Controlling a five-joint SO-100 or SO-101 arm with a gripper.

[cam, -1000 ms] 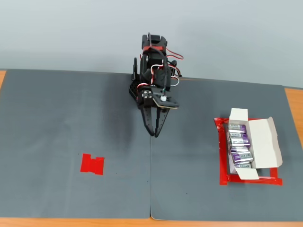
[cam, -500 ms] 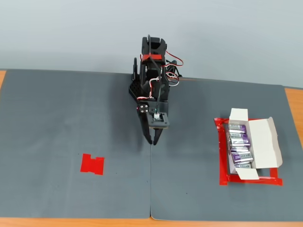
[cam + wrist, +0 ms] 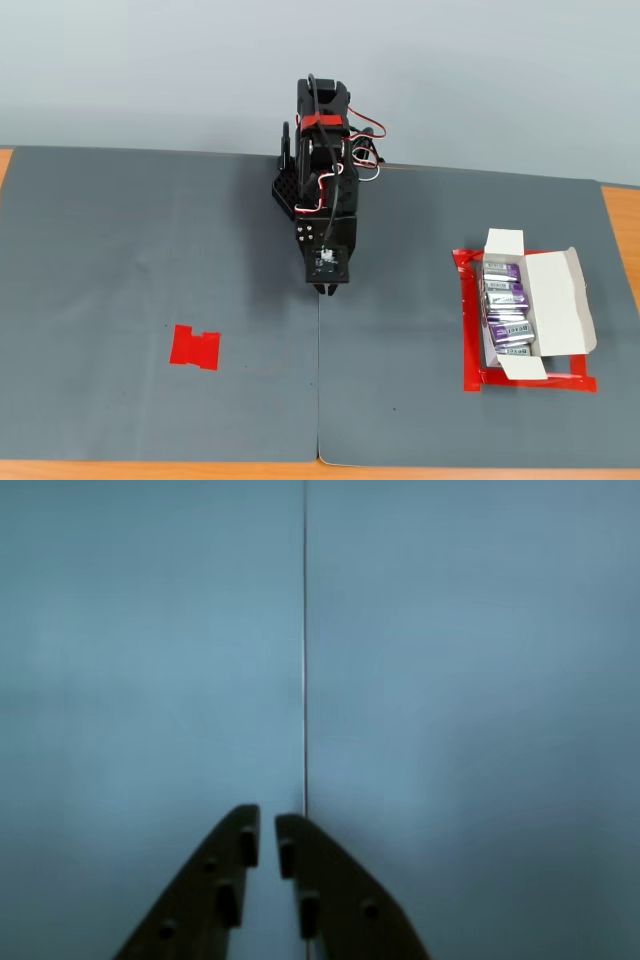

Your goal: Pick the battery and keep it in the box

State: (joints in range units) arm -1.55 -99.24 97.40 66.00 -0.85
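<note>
Black two-finger gripper (image 3: 326, 289) sits folded at the arm base, centre-back of the grey mat surface (image 3: 150, 260). In the wrist view the gripper (image 3: 266, 840) has its jaws nearly clenched, only a thin slit between the tips, grasping nothing. The camera sees only blank mat and the seam line (image 3: 305, 650) between the two mat sheets.

The silver block batteries with purple ends (image 3: 507, 310) are all in the small white cardboard box with open flaps (image 3: 560, 300), which sits inside the red tape rectangle (image 3: 470, 370) on the right of the fixed view. Looks like four in a row, hard to count exactly. No loose battery anywhere on the mat. The flat red tape marker (image 3: 195, 347) on the left is bare.

Risks as I see them:
- Nothing to pick. If the arm runs a pick at the red marker, the jaws close on air or scrape the mat.
- Box looks full; another drop could land on top of the row and roll out.
- Open flaps stick up and out. A low approach could catch one and drag the light carton off its tape outline.
- Mat seam runs right under the tips and could snag them on a low sweep.
</note>
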